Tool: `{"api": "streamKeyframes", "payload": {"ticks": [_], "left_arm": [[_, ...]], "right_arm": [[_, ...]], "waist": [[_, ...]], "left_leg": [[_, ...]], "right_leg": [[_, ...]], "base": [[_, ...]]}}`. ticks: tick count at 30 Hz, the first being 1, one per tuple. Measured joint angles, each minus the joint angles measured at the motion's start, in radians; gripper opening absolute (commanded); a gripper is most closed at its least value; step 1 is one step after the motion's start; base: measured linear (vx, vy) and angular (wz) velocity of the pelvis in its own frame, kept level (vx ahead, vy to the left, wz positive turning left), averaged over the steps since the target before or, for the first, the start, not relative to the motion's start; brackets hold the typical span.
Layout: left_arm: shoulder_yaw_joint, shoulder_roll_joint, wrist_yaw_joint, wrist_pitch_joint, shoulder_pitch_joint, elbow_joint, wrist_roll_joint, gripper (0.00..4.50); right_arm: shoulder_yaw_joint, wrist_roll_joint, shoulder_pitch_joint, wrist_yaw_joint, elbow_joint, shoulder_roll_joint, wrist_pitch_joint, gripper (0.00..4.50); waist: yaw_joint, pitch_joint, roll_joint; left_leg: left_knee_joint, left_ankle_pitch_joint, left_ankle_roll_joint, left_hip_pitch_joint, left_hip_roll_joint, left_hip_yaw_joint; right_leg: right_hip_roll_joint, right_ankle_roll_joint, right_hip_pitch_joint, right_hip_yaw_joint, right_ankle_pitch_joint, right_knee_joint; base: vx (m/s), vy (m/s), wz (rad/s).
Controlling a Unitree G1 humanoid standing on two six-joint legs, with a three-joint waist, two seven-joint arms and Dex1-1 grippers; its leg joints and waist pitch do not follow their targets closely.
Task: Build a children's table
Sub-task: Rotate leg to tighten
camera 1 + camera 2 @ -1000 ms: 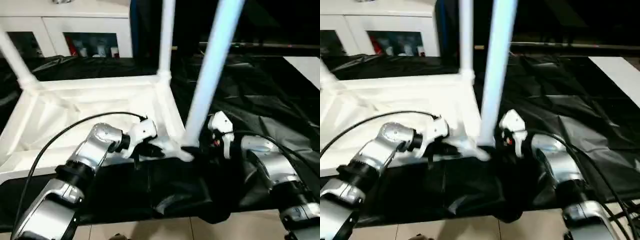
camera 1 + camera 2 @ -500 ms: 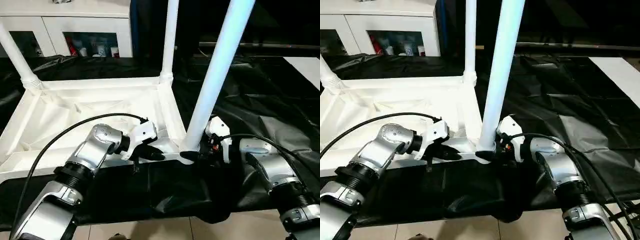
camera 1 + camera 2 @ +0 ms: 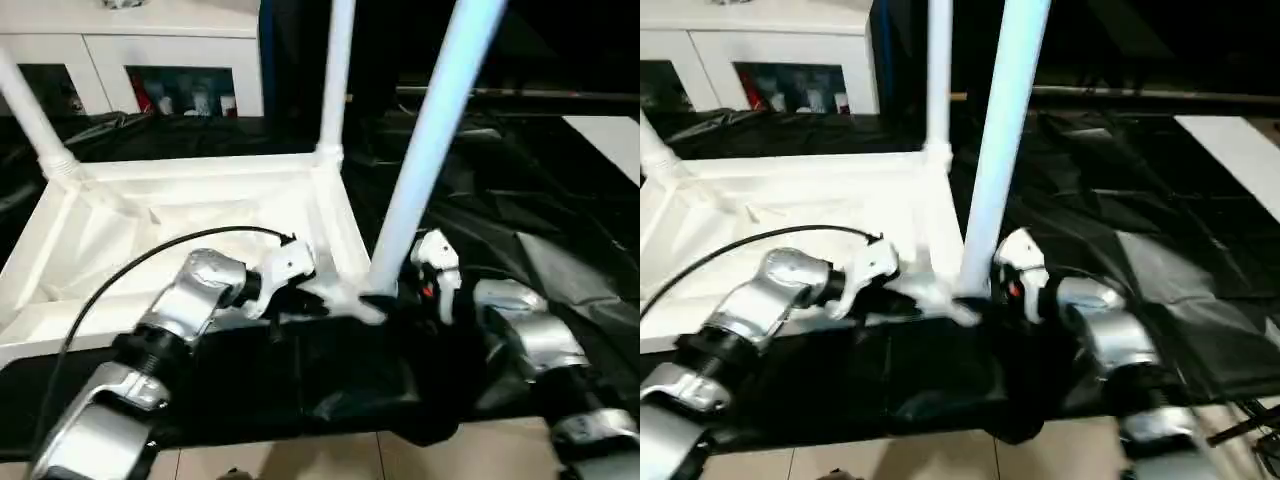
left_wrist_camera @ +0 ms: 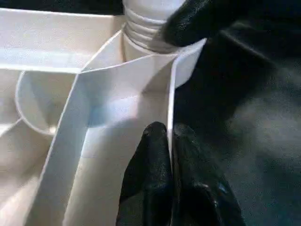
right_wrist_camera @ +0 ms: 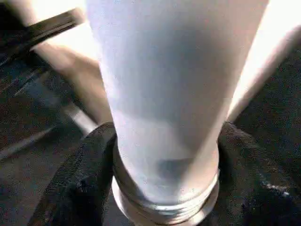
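Observation:
The white tabletop (image 3: 180, 215) lies underside up on the black cloth. Two legs stand in its far corner sockets, one at the far left (image 3: 30, 110) and one at the far right (image 3: 335, 80). A third leg (image 3: 430, 150) rises tilted from the near right corner socket (image 3: 365, 305). My right gripper (image 3: 390, 305) is shut on this leg's threaded base (image 5: 164, 197), with a black finger (image 5: 80, 183) on either side. My left gripper (image 4: 170, 136) is shut on the tabletop's thin near rim (image 4: 171, 94), just left of that corner.
Crumpled black cloth (image 3: 520, 200) covers the work table to the right and front. A white cabinet (image 3: 150, 50) stands behind the table. A white board (image 3: 610, 130) lies at the far right. Tiled floor (image 3: 300, 455) shows past the table's near edge.
My right gripper's fingers have closed in around the base of the near right leg. The left gripper has kept its pinch on the rim. The head camera has shifted slightly.

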Motion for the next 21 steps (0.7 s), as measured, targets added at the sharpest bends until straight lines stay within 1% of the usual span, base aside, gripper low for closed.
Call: {"api": "streamKeyframes", "payload": {"ticks": [3, 5, 7, 8, 11, 12, 14, 16, 17, 18, 21], "left_arm": [[0.007, -0.073, 0.125, 0.035, -0.027, 0.043, 0.01, 0.0], [0.013, -0.108, 0.199, 0.042, -0.044, 0.075, 0.014, 0.0], [0.017, -0.15, 0.279, 0.042, -0.069, 0.117, 0.03, 0.0], [0.017, -0.16, 0.294, 0.042, -0.071, 0.123, 0.033, 0.0], [0.018, -0.169, 0.309, 0.036, -0.072, 0.127, 0.048, 0.0], [0.019, -0.168, 0.309, 0.032, -0.073, 0.13, 0.049, 0.0], [0.019, -0.167, 0.31, 0.028, -0.074, 0.133, 0.051, 0.0], [0.019, -0.162, 0.309, 0.023, -0.074, 0.133, 0.051, 0.0], [0.018, -0.158, 0.304, 0.018, -0.074, 0.133, 0.051, 0.0], [0.018, -0.153, 0.3, 0.014, -0.074, 0.133, 0.051, 0.0], [0.016, -0.121, 0.256, -0.005, -0.07, 0.125, 0.051, 0.0]], "right_arm": [[-0.037, -0.003, -0.021, -0.174, 0.041, 0.051, -0.004, 2.7], [-0.048, -0.013, -0.031, -0.28, 0.058, 0.091, -0.014, 2.7], [-0.06, -0.042, -0.061, -0.399, 0.093, 0.126, -0.027, 2.7], [-0.063, -0.046, -0.065, -0.418, 0.1, 0.13, -0.028, 2.7], [-0.066, -0.059, -0.077, -0.441, 0.134, 0.139, -0.061, 2.7], [-0.067, -0.061, -0.084, -0.441, 0.149, 0.142, -0.071, 3.05], [-0.068, -0.062, -0.088, -0.438, 0.162, 0.143, -0.087, 3.4], [-0.07, -0.059, -0.088, -0.421, 0.164, 0.145, -0.096, 3.57], [-0.07, -0.058, -0.087, -0.403, 0.166, 0.141, -0.103, 3.57], [-0.07, -0.057, -0.087, -0.388, 0.166, 0.139, -0.107, 3.69], [-0.057, -0.054, -0.079, -0.276, 0.155, 0.1, -0.112, 3.95]], "waist": [[-0.014, 0.0, 0.001], [-0.016, -0.001, 0.002], [-0.017, -0.001, 0.002], [-0.018, -0.001, 0.001], [-0.018, -0.002, 0.001], [-0.018, -0.002, 0.001], [-0.019, -0.001, 0.001], [-0.019, -0.001, 0.0], [-0.02, -0.001, 0.0], [-0.022, -0.001, 0.0], [-0.024, 0.0, 0.0]], "left_leg": [[0.0, 0.0, 0.0, 0.002, -0.001, 0.0], [-0.001, 0.0, 0.0, 0.003, -0.002, 0.0], [-0.001, 0.0, 0.0, 0.003, -0.002, 0.0], [-0.001, 0.0, 0.0, 0.003, -0.002, 0.0], [-0.001, 0.0, 0.0, 0.004, -0.002, -0.001], [-0.001, 0.0, 0.0, 0.003, -0.002, -0.001], [-0.002, 0.0, 0.0, 0.003, -0.002, -0.001], [-0.002, 0.0, 0.0, 0.003, -0.002, -0.001], [-0.002, 0.0, 0.0, 0.002, -0.002, -0.001], [-0.002, 0.0, 0.0, 0.001, -0.002, -0.001], [-0.003, 0.0, 0.0, -0.003, -0.001, -0.001]], "right_leg": [[0.0, 0.0, 0.002, 0.003, 0.0, -0.001], [0.0, 0.001, 0.002, 0.003, 0.0, -0.001], [0.0, 0.001, 0.003, 0.002, 0.0, -0.002], [0.0, 0.002, 0.003, 0.002, -0.001, -0.003], [0.0, 0.002, 0.004, 0.002, -0.001, -0.003], [0.0, 0.002, 0.003, 0.002, -0.001, -0.004], [0.0, 0.002, 0.003, 0.002, -0.001, -0.004], [0.0, 0.002, 0.002, 0.001, -0.001, -0.004], [0.0, 0.002, 0.002, 0.001, -0.001, -0.004], [0.0, 0.002, 0.001, 0.001, -0.001, -0.004], [0.0, 0.003, -0.002, 0.0, 0.0, -0.003]], "base": [[0.0, 0.0, 0.0], [0.0, 0.0, 0.0], [0.0, 0.0, 0.0], [0.0, 0.0, 0.0], [0.0, 0.0, 0.0], [0.0, 0.0, 0.0], [0.0, 0.0, 0.0], [0.0, 0.0, 0.0], [0.0, 0.0, 0.0], [0.0, 0.0, 0.0], [0.0, 0.0, 0.0]]}}
